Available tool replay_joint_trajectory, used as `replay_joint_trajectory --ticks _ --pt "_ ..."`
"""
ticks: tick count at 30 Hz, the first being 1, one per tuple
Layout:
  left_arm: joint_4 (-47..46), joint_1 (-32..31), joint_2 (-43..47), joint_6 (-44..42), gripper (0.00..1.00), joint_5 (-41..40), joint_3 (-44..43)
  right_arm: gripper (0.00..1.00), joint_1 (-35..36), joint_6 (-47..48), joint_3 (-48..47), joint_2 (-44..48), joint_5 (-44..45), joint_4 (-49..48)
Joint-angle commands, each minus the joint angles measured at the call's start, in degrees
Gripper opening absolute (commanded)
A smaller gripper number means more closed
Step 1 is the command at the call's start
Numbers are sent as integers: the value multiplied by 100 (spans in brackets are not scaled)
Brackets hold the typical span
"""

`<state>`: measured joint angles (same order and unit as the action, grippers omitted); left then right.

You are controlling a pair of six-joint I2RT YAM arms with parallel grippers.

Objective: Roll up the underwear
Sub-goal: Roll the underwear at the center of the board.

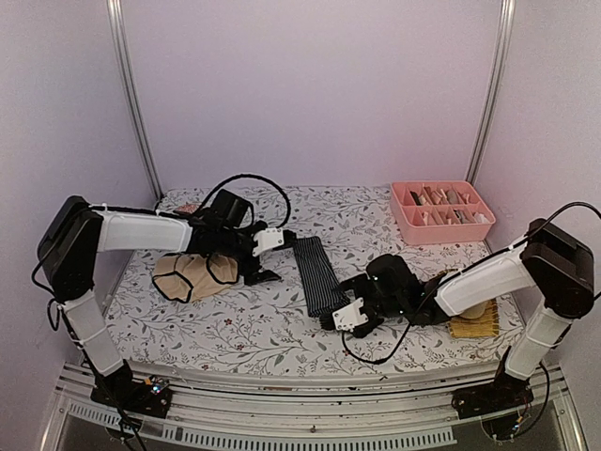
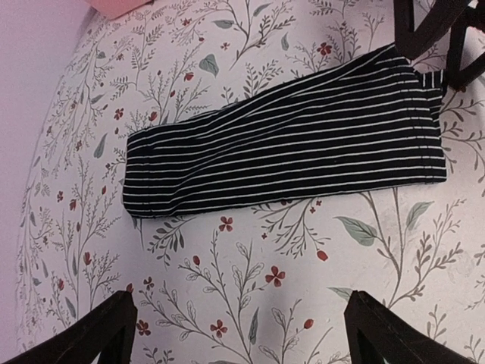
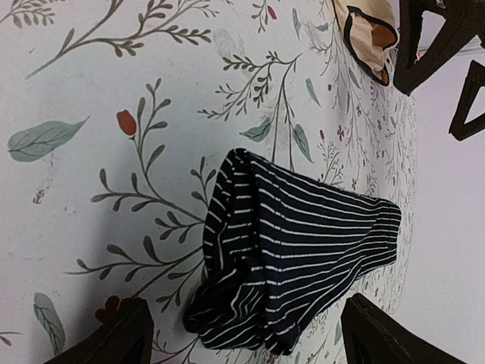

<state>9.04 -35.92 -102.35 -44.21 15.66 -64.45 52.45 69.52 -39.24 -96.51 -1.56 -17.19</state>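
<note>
The navy striped underwear [image 1: 317, 274] lies folded into a long strip on the floral cloth in the middle. It fills the left wrist view [image 2: 288, 148] and its near end, slightly bunched, shows in the right wrist view [image 3: 292, 254]. The beige underwear with black edging [image 1: 192, 276] lies crumpled at the left, also seen far off in the right wrist view [image 3: 367, 34]. My left gripper [image 1: 267, 258] is open and empty, just left of the strip's far half. My right gripper [image 1: 340, 318] is open and empty, at the strip's near end.
A pink divided tray [image 1: 441, 211] with small items stands at the back right. A yellow cloth [image 1: 474, 324] lies under the right arm. A reddish object [image 1: 185, 208] peeks out at the back left. Walls close in on both sides and behind.
</note>
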Motion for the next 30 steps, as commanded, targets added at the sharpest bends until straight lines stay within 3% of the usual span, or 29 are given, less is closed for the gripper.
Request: replay_joint_trajectory --ticks 1,8,12,15,21,30 --pt "-174 60 225 94 98 109 190 82 -113 286 -285 -378 122 287" --pt "-212 124 352 70 98 144 365 62 -271 185 -703 -706 -188 905" --pt "-229 176 405 94 98 208 433 36 -279 -58 -1117 -958 -339 1312" --pt "-302 233 462 75 98 232 537 22 -283 -780 -1714 -1149 -680 1932" --pt "-409 457 631 -30 98 487 756 10 -226 -2091 -2214 -1205 -1312 2495" --pt "-1214 687 926 -701 95 939 1531 9 -219 -3710 -3301 -1846 -2155 3675"
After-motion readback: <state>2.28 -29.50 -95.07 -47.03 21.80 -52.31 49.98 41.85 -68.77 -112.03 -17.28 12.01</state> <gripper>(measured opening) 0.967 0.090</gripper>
